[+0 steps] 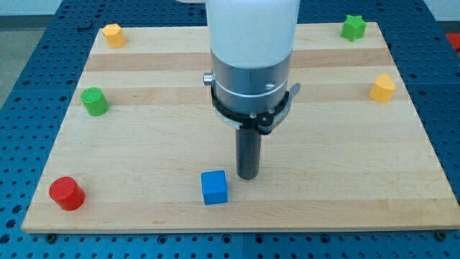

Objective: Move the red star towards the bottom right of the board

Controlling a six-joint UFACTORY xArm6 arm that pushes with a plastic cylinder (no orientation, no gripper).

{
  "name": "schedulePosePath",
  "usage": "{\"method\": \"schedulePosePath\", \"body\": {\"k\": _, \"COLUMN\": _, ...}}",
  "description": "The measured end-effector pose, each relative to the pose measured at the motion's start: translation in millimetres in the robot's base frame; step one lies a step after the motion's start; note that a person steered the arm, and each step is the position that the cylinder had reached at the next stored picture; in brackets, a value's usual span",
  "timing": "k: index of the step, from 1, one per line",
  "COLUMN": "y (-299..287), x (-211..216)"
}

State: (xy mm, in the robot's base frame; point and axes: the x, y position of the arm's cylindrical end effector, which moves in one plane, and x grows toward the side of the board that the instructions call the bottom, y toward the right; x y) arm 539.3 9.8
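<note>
No red star shows in the camera view; the arm's wide body hides part of the board's middle and top. The only red block in sight is a red cylinder (67, 193) at the view's bottom left. My tip (248, 177) rests on the board near the bottom centre. It stands just right of a blue cube (214, 188), with a small gap between them. The red cylinder is far to the left of the tip.
The wooden board (345, 194) lies on a blue perforated table. An orange block (111, 34) sits at the top left and a green cylinder (94, 101) at the left. A green star (353, 27) is at the top right, with a yellow block (383, 88) at the right.
</note>
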Motion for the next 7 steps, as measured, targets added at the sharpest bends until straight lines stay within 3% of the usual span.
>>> {"method": "schedulePosePath", "body": {"k": 3, "y": -13, "x": -83}}
{"method": "schedulePosePath", "body": {"k": 7, "y": -24, "x": -111}}
